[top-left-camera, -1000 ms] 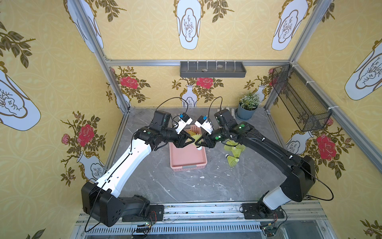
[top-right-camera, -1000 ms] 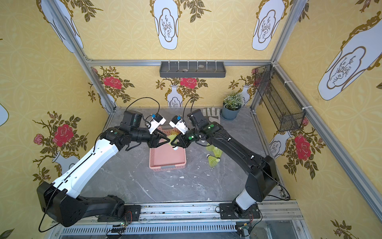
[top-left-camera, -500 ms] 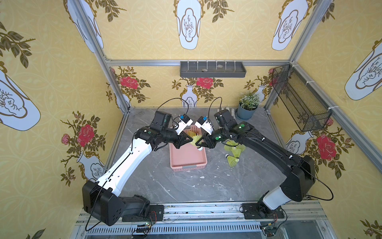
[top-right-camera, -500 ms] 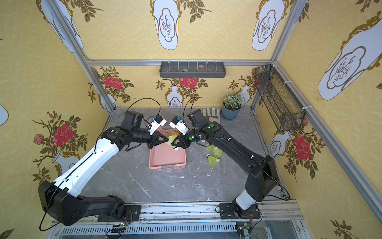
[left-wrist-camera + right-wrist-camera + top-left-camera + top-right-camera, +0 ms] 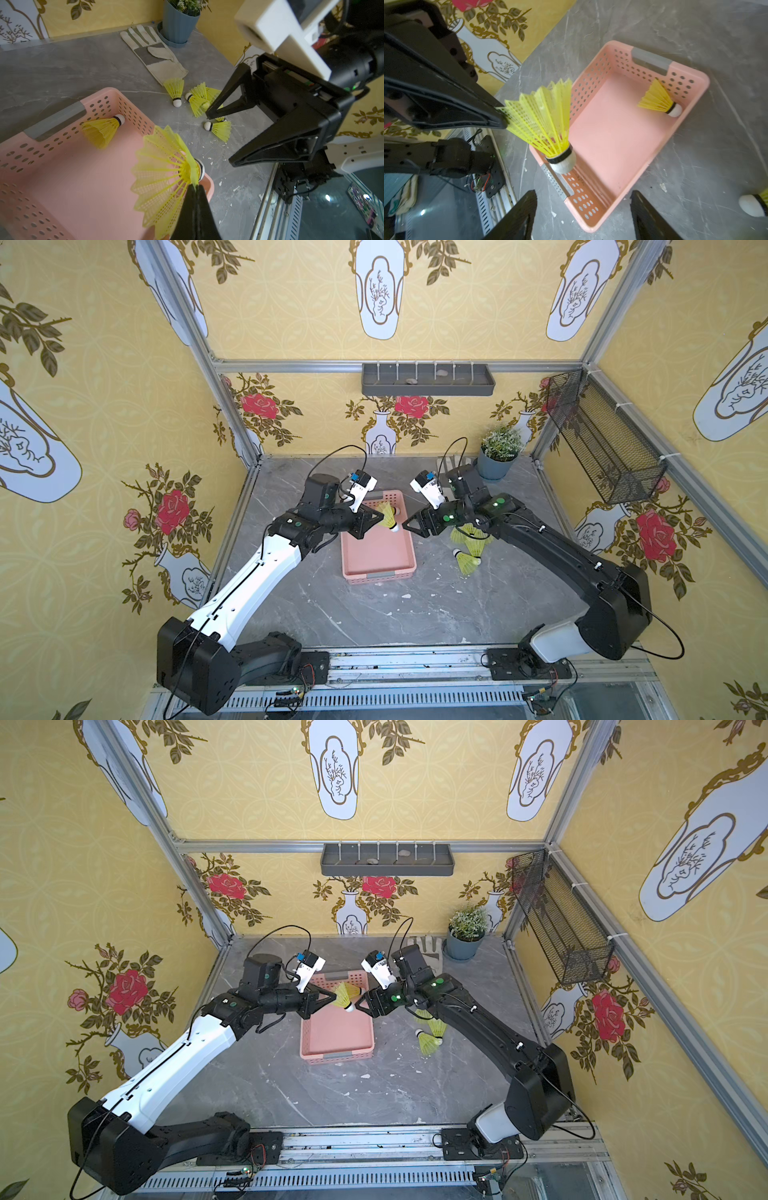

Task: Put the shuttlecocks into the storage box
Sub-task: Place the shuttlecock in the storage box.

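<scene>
Hanging tip down above the storage box (image 5: 376, 549), close to the long wall on the right arm's side: one shuttlecock (image 5: 389, 519), pinched by the edge of its yellow skirt in the left jaws, shut flat on the mesh.

Changed keepers within the last second. Gripped then by the right jaws, with the left jaws open and closing in. Gripped now by the left jaws alone, with the right jaws spread wide, clear of the white tip and touching nothing. Reads as a handover just completed, leaving only a release over the box for this one.

Already inside: a second shuttlecock (image 5: 658, 101), lying on its side against the far short end, below the grey handle (image 5: 651, 60). Out on the bench (image 5: 374, 614) beside the box: a loose cluster of shuttlecocks (image 5: 199, 99), just in front of a white glove (image 5: 153, 52) and partly hidden under the right arm (image 5: 552, 547) in both top views. Most of the task judged to lie ahead.

Reaches in with the left arm (image 5: 257, 572), forearm raised, wrist levelled, jaws pointing across the box. Mirrors that with the right arm, open jaws facing the shuttlecock's tip from just beside it. Little room between the two; worth backing the right arm off before lowering.
</scene>
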Motion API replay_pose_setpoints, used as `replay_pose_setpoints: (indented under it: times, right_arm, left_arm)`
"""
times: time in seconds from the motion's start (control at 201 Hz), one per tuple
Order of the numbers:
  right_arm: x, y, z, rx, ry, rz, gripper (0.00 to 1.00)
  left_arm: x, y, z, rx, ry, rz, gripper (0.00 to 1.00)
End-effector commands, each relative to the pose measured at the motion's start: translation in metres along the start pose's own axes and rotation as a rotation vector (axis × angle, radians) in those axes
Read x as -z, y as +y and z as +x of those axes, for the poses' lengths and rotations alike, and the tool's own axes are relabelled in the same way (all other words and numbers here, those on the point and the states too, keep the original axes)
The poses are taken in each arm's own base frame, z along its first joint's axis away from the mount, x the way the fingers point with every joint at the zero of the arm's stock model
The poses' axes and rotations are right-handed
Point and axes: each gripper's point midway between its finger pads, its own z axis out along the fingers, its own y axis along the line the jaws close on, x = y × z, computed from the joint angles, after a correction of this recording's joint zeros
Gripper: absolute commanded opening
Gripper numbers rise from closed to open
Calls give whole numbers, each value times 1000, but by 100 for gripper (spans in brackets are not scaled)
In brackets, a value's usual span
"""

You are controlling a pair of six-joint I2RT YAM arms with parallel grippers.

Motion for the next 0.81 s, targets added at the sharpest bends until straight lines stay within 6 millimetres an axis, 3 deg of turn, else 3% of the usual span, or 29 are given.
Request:
replay_pose_setpoints:
  times: [0.0, 0.269, 0.578, 0.802]
  right_arm:
    - [10, -26, -20, -58, -121, 133, 73]
    - [34, -64, -14, -175, -230, 341, 74]
    - [44, -78, -2, -258, -286, 417, 73]
    - [46, -80, 8, -293, -304, 423, 73]
  left_arm:
    - [-3, 24, -25, 123, -147, -108, 0]
    - [-10, 82, -9, 346, -198, -366, 0]
    - [-28, 119, 5, 455, -201, -491, 0]
    - [-48, 134, 15, 516, -179, -513, 0]
